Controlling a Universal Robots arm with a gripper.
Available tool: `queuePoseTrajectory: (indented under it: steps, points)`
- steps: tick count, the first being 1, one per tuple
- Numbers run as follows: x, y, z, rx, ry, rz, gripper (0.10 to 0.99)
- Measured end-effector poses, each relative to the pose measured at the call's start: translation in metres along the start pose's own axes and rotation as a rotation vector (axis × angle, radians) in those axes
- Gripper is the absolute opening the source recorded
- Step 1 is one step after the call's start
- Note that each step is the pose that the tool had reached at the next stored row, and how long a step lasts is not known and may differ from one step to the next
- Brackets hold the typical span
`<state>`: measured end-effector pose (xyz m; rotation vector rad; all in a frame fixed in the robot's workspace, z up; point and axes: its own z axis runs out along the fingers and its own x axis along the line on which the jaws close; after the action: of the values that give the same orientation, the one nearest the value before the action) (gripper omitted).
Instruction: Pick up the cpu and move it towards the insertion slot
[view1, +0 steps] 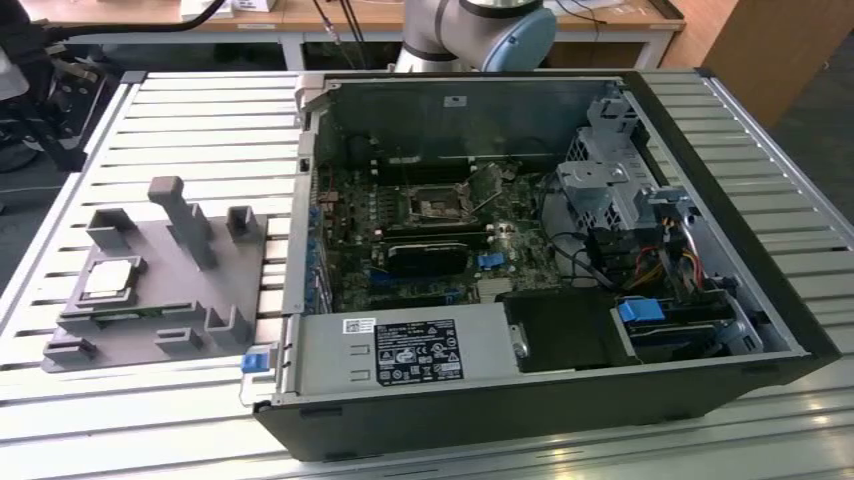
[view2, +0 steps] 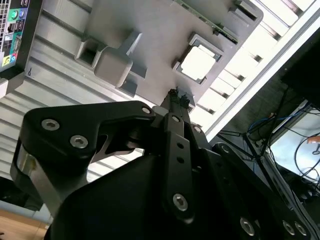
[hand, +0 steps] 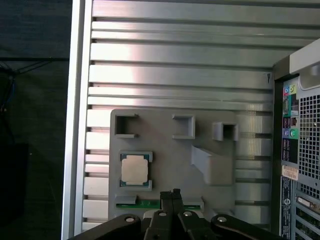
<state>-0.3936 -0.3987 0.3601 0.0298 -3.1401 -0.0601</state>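
**Operator:** How do the jaws stand?

**Spotter:** Your jaws are pressed together with nothing between them. In both wrist views the gripper (hand: 170, 192) (view2: 176, 95) hangs above the grey fixture (hand: 160, 150), near the cpu (hand: 135, 168) but clear of it.

**Operator:** Where is the chip, exactly?

**Spotter:** It lies flat, metal lid up, in a shallow pocket of the fixture on the slatted counter (view1: 200, 130). In the exterior view that is out at nine o'clock. The insertion slot (view1: 437, 203) is well apart from it, inside the open computer case (view1: 561, 410), at roughly three o'clock of the chip.

**Operator:** How will it handle?

**Spotter:** My judgement is light, thin and stiff, so you need no squeeze to speak of. The lid looks smooth and bright, so I would expect it to slip under a loose or skewed pinch. The underside and corners are probably the delicate parts. A knock against the pocket's raised lips could chip the blue-green rim.

**Operator:** And where do I take hold?

**Spotter:** On two opposite edges, across the middle of the chip, where the pocket's walls look open. You would have to spread the jaws first. I cannot tell how deep it sits in the pocket.
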Motion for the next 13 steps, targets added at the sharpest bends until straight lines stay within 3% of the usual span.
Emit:
queuePoseTrajectory:
  steps: [5, 13]
  points:
    - [0.0085, 0.0001, 0.0002, 0.000, 0.0000, 0.000, 0.106]
    - [0.0317, -0.0003, 0.0010, 0.000, 0.0000, 0.000, 0.106]
